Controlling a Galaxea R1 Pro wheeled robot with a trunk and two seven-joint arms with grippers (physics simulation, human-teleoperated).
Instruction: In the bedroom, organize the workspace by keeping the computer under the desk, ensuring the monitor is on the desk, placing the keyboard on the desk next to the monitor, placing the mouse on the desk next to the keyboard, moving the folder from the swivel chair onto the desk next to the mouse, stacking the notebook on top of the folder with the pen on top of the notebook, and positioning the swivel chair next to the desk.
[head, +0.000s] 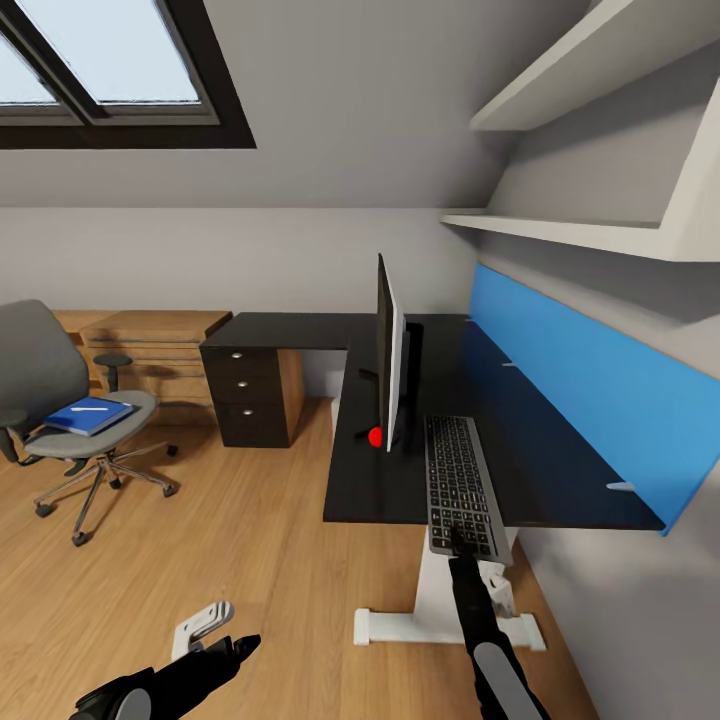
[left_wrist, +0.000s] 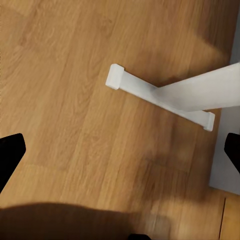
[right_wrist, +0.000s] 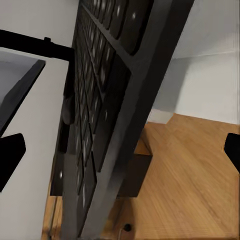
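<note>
Two of the task's things are on the desk (head: 540, 440) in the head view: the monitor (head: 388, 355) stands edge-on toward the camera, and the keyboard (head: 460, 485) lies just beside it, its near end hanging over the desk's front edge with the right gripper (head: 458, 545) at that end; whether its fingers pinch the keyboard I cannot tell here. Well apart, the swivel chair (head: 45, 400) carries the notebook (head: 90, 415) with the pen (head: 92, 408) on it; a folder beneath cannot be made out; so the chair, stack, and mouse look like work left. The left gripper (head: 235, 645) hangs low over the floor.

Left wrist view: its dark fingertips (left_wrist: 11, 152) sit at opposite edges, spread wide and empty, over wood floor and the desk's white foot (left_wrist: 160, 95).

Right wrist view: the keyboard (right_wrist: 107, 107) looms close between widely parted fingertips (right_wrist: 12, 152); the jaws appear released, so the keyboard seems roughly placed.
</note>
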